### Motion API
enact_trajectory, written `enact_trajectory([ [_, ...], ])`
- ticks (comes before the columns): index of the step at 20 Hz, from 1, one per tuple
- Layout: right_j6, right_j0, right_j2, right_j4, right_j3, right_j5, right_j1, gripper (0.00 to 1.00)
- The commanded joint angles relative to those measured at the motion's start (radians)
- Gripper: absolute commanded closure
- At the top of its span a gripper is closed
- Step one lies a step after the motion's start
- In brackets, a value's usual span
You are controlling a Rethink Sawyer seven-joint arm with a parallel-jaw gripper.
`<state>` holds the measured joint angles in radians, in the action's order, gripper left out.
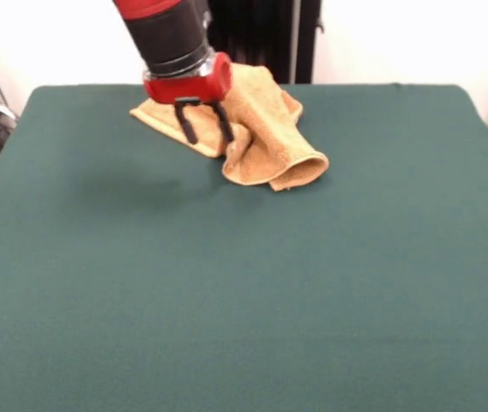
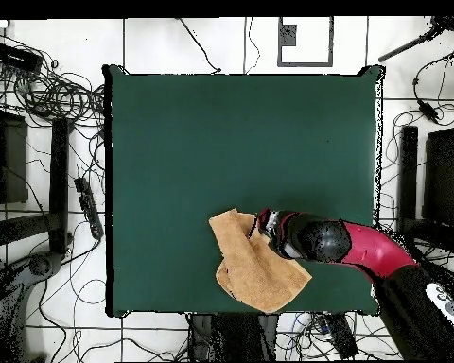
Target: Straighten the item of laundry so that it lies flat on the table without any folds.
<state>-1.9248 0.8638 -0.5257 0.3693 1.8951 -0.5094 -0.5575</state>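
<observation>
Towel bunched at the robot's side of the tabletop, tool open over it

Tabletop (image 1: 226,292) cover is a dark green felt-like cloth, plain and unmarked, and almost all of it is bare from where I watch. Behind it, in the front view, I see a pale wall with a dark upright column (image 1: 261,39) at the middle of the far edge. Looking down from overhead, the floor (image 2: 165,43) around it is light tile, strewn with black cables (image 2: 51,90) on the picture's left and along the top, with dark stands and equipment at both sides. I can read no writing, brand or label anywhere in either view.

My arm (image 2: 363,248) comes in red and black from the lower right of the overhead view. The tool (image 1: 202,123) hangs with its two dark fingers (image 1: 187,124) spread apart, closed on nothing; their tips are down at the towel's left part in the front view, though I cannot tell whether they touch the cloth.

The towel (image 1: 265,129) is golden-orange and lies near the edge closest to the robot's base, roughly midway along that edge. It is not flat: one flap lies spread toward the picture's left in the front view, and the nearer part is doubled over into a rounded, looping fold
</observation>
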Motion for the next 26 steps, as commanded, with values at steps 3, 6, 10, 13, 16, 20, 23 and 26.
enact_trajectory([
  [3, 0.157, 0.048, -0.344, -0.101, 0.103, -0.113, 0.107, 0.0],
  [6, 0.141, 0.053, -0.353, -0.086, 0.1, -0.11, 0.114, 0.0],
  [10, 0.139, -0.008, -0.261, 0.039, 0.049, -0.073, 0.084, 0.0],
  [13, 0.154, -0.054, -0.179, 0.146, -0.008, -0.052, 0.09, 0.0],
  [16, 0.167, -0.059, -0.156, 0.21, -0.04, -0.052, 0.113, 0.0],
  [20, 0.16, -0.051, -0.167, 0.242, -0.053, -0.087, 0.098, 0.0],
  [23, 0.178, -0.048, -0.177, 0.263, -0.053, -0.131, 0.061, 0.0],
  [26, 0.193, -0.039, -0.198, 0.253, -0.045, -0.178, 0.007, 0.0],
])
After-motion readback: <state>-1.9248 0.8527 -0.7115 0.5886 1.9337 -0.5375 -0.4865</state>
